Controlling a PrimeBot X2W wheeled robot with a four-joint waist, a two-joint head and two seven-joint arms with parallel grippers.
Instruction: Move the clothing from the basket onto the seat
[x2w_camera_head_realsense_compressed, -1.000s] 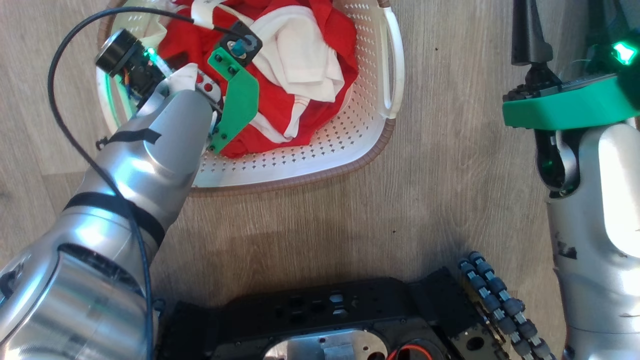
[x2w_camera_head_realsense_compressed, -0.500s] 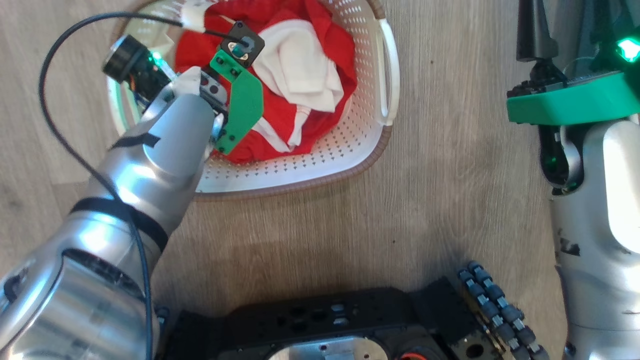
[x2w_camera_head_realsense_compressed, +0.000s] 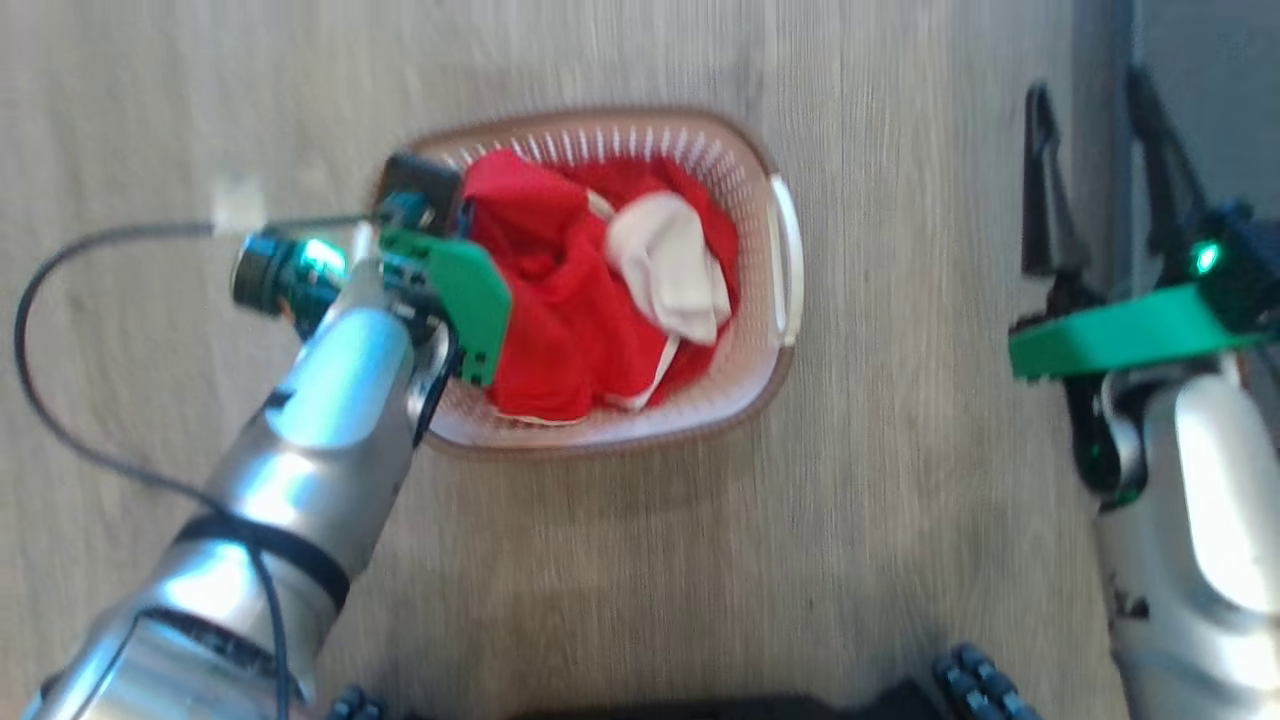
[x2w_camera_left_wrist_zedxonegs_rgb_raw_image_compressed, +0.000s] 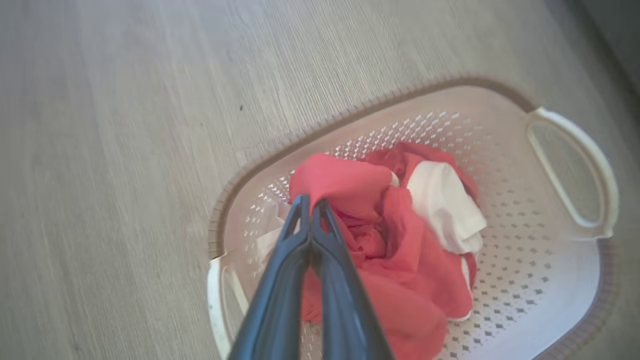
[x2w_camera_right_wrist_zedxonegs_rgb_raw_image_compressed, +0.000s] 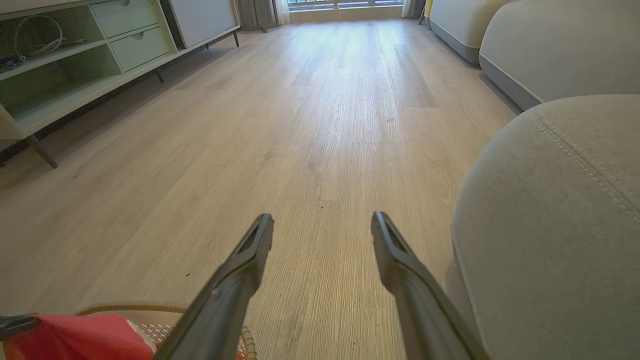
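Clothing (x2w_camera_left_wrist_zedxonegs_rgb_raw_image_compressed: 400, 250): red-and-white heap inside basket (x2w_camera_left_wrist_zedxonegs_rgb_raw_image_compressed: 550, 280), one red fold peaked up toward basket's handle end. Left gripper (x2w_camera_left_wrist_zedxonegs_rgb_raw_image_compressed: 310, 204): fingers pressed together, pinching that fold over basket. Right gripper (x2w_camera_right_wrist_zedxonegs_rgb_raw_image_compressed: 322, 222): fingers spread, above wood floor (x2w_camera_right_wrist_zedxonegs_rgb_raw_image_compressed: 325, 100), apart from basket, beside grey seat (x2w_camera_right_wrist_zedxonegs_rgb_raw_image_compressed: 550, 225).

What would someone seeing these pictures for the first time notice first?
The bright red clothing with its white panel, heaped in the cream basket on the wood floor, grabs the eye. The left tool is shut on a raised fold of it near the heap's edge. The right tool hangs open above the floor, beside the big grey seat.
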